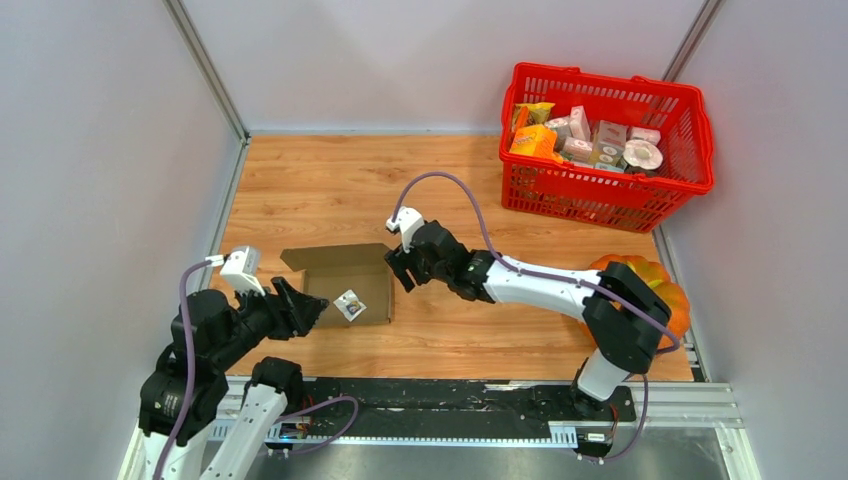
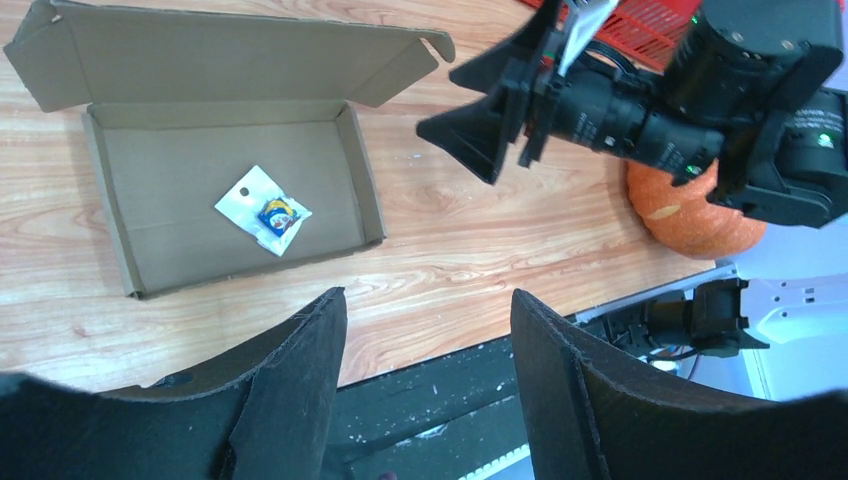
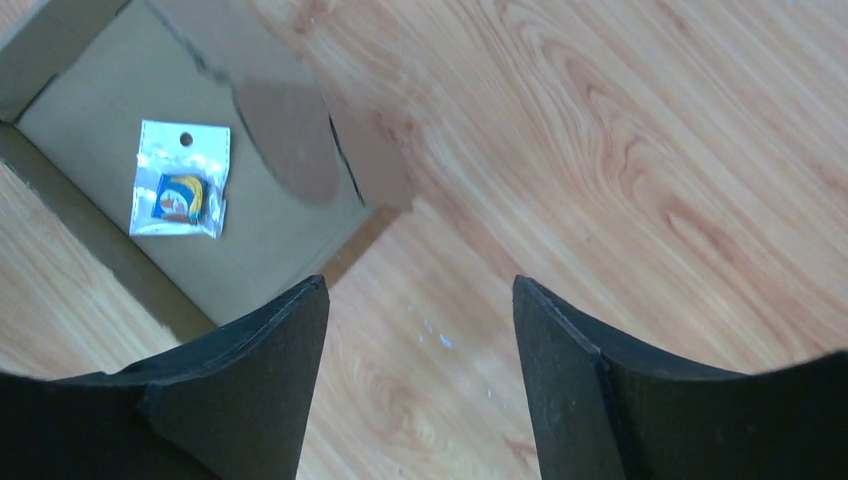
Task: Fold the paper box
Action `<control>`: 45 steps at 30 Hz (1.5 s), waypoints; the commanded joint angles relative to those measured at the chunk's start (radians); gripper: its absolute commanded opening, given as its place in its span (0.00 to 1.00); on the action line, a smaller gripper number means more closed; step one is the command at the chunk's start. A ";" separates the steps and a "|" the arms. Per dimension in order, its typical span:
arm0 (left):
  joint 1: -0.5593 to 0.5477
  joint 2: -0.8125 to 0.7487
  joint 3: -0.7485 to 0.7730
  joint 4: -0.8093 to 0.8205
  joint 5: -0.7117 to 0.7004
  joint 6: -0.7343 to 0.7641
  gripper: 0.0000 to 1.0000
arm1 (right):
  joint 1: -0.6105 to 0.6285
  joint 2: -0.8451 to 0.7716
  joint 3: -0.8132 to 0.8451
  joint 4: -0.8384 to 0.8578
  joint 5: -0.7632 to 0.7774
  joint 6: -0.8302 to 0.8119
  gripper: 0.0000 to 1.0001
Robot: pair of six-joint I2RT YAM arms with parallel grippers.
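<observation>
The paper box [image 1: 372, 290] lies open near the table's [image 1: 450, 200] near-left corner, a small sachet [image 1: 349, 305] inside. The left fingers [image 2: 300, 370] and right fingers [image 3: 270, 360] gape wide, holding nothing. Light, stiff cardboard, likely to slide: pinch the lid [image 1: 335, 257] by its free edge

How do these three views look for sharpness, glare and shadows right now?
Top external: evenly lit, sharp, only soft shadows under the arms. Left wrist: paper box crisp, the left gripper's fingers near-black in the foreground. Right wrist: no glare, the lid's rounded flap is blurred, close to the camera.
</observation>
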 commanded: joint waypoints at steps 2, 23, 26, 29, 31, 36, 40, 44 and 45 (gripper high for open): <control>0.004 -0.055 -0.006 -0.031 0.012 -0.017 0.69 | -0.006 0.063 0.082 0.118 -0.093 -0.107 0.70; 0.004 -0.071 -0.121 0.070 0.078 -0.092 0.68 | -0.007 0.129 0.140 0.092 -0.112 -0.198 0.00; 0.003 -0.061 -0.181 0.176 0.133 -0.129 0.66 | -0.019 0.072 0.104 0.064 -0.152 -0.190 0.00; 0.003 -0.017 -0.222 0.260 0.163 -0.112 0.66 | -0.029 -0.003 0.053 -0.009 -0.204 -0.175 0.00; 0.003 0.027 -0.229 0.295 0.160 -0.080 0.66 | -0.029 -0.038 0.025 -0.075 -0.209 -0.166 0.00; 0.003 0.234 -0.225 0.400 0.137 0.076 0.63 | -0.039 -0.187 -0.067 -0.144 -0.140 -0.143 0.00; 0.003 0.337 -0.250 0.486 -0.001 0.170 0.61 | -0.067 -0.242 -0.123 -0.115 -0.149 -0.159 0.00; 0.003 0.353 -0.333 0.651 0.009 0.149 0.63 | -0.168 -0.197 -0.104 -0.109 -0.259 -0.159 0.00; 0.003 0.348 -0.375 0.720 0.024 0.135 0.66 | -0.188 -0.190 -0.096 -0.106 -0.290 -0.165 0.00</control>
